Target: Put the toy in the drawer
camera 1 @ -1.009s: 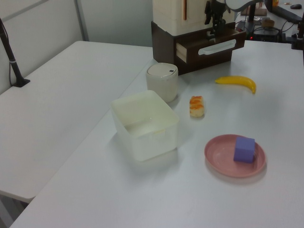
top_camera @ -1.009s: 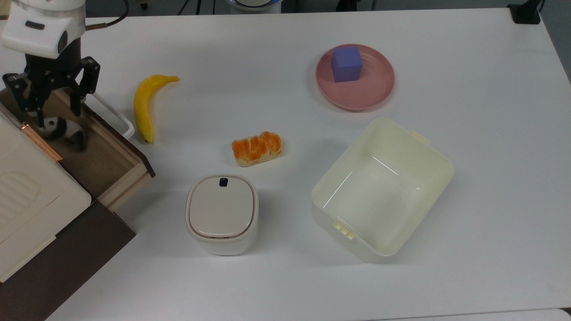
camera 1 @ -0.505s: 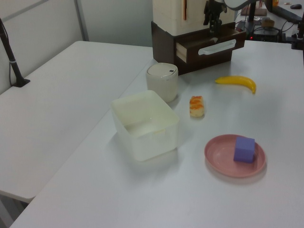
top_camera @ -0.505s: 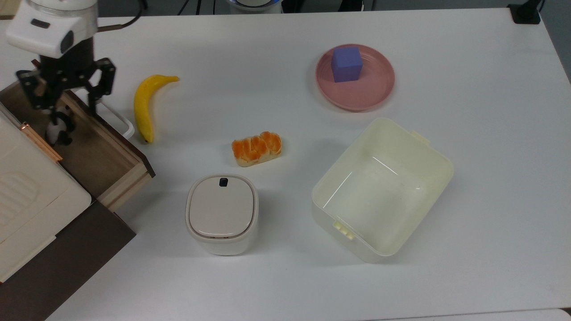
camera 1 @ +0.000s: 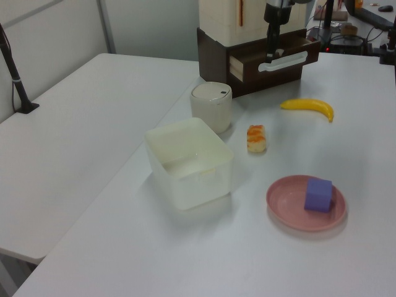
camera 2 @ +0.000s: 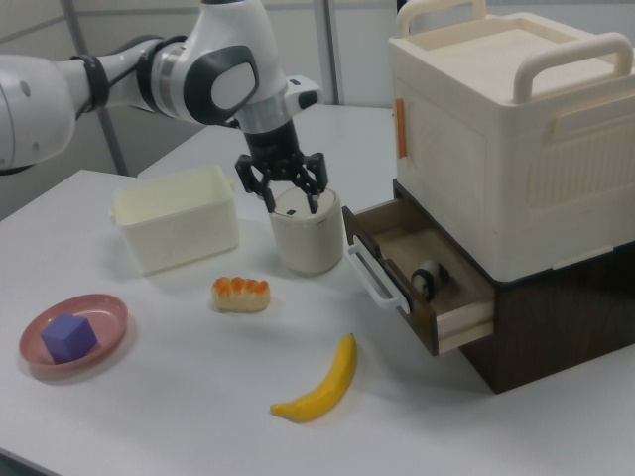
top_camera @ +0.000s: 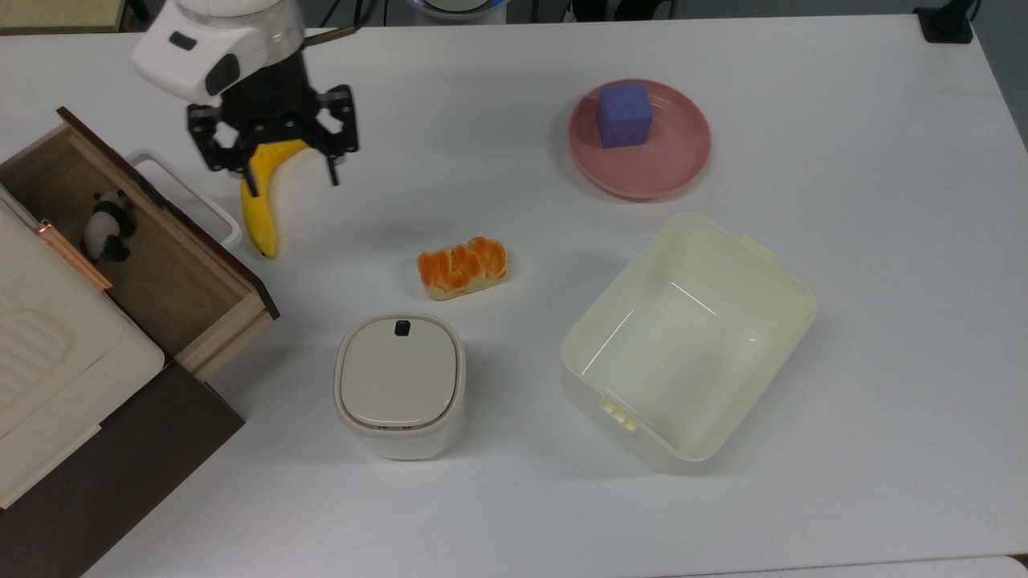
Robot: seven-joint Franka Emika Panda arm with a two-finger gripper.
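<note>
The toy (top_camera: 107, 227), a tiny black-and-white panda, lies on the light-wood floor of the open drawer (top_camera: 173, 273) at the top view's left. The right view also has the toy (camera 2: 427, 280) inside the drawer (camera 2: 451, 315), near the end closest to the camera. My gripper (top_camera: 291, 187) is open and holds nothing. It hangs above the table to the right of the drawer in the top view, over the upper end of the banana (top_camera: 259, 210). In the right view the gripper (camera 2: 291, 205) hovers in front of the lidded white container (camera 2: 306, 243).
A cream box (camera 2: 506, 129) sits on the dark cabinet above the drawer. The drawer's white bar handle (top_camera: 193, 201) sticks out toward the banana. On the table are an orange-topped bread loaf (top_camera: 463, 267), a cream bin (top_camera: 687, 341) and a purple cube (top_camera: 624, 116) on a pink plate (top_camera: 675, 164).
The toy has dropped from under the open gripper and settled on the drawer floor. The gripper has left the drawer and moved right in the top view, over the banana.
</note>
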